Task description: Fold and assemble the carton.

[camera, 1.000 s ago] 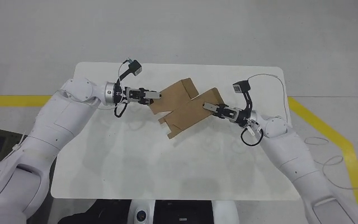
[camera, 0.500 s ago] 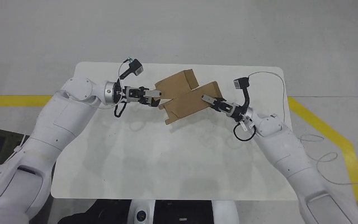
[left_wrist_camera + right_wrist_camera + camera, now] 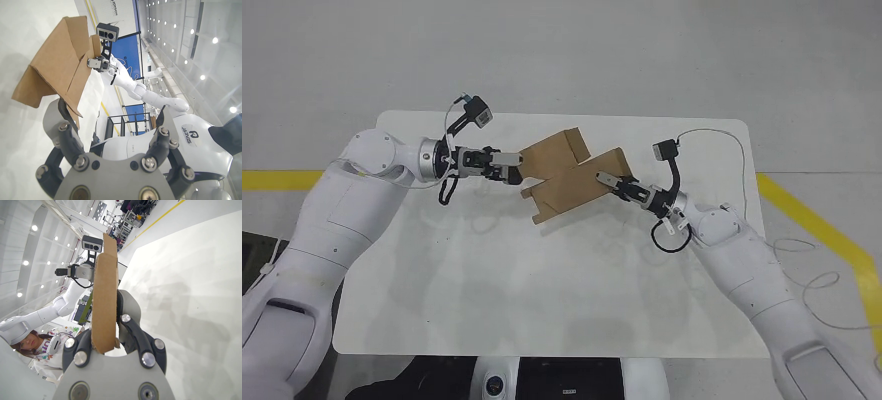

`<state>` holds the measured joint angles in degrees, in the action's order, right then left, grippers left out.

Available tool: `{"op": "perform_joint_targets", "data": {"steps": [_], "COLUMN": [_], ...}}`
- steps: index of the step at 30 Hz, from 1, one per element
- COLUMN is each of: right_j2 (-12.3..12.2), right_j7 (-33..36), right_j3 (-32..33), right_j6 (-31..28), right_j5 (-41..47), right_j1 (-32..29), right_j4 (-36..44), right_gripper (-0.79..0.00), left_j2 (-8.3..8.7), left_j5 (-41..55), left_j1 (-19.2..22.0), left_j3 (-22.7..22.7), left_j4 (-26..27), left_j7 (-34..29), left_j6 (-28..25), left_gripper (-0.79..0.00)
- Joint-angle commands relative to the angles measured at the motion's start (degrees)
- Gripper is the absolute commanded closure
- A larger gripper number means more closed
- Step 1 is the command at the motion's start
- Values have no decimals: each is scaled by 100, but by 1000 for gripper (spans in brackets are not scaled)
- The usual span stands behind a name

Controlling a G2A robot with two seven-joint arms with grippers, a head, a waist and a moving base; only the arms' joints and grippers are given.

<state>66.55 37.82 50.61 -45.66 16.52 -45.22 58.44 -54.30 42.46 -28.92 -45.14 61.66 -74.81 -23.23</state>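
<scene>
Over the far table (image 3: 542, 300), my right tool (image 3: 602, 179), pinching the carton (image 3: 567, 172), has swung it toward my spread left tool (image 3: 514, 172) for folding.

Left gripper (image 3: 112, 106): fingers spread wide apart, nothing between them. Brown carton (image 3: 56, 62), partly unfolded, creases visible, hangs tilted above the white counter (image 3: 22, 132). Its nearest corner overlaps one finger (image 3: 61, 109); contact can't be confirmed. At the far flap, the right gripper (image 3: 94, 63) pinches the carton's edge.
</scene>
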Motion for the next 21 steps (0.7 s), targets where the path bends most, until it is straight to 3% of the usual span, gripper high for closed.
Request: {"op": "perform_joint_targets", "data": {"steps": [1, 16, 21], "right_j2": [11, 71, 88], "right_j7": [27, 124, 124], "right_j3": [4, 110, 144], "right_j6": [-13, -123, -127], "right_j5": [3, -23, -52], "right_j1": [5, 4, -9], "right_j4": [10, 12, 1], "right_gripper": [0, 0, 0], "left_j2": [-29, -256, -305], "left_j5": [12, -252, -375], "left_j1": [-2, 53, 42], "left_j3": [-4, 38, 40], "left_j4": [-4, -435, -531], "left_j7": [81, 418, 426], "left_j6": [52, 208, 302], "left_gripper": [-785, -785, -591]}}
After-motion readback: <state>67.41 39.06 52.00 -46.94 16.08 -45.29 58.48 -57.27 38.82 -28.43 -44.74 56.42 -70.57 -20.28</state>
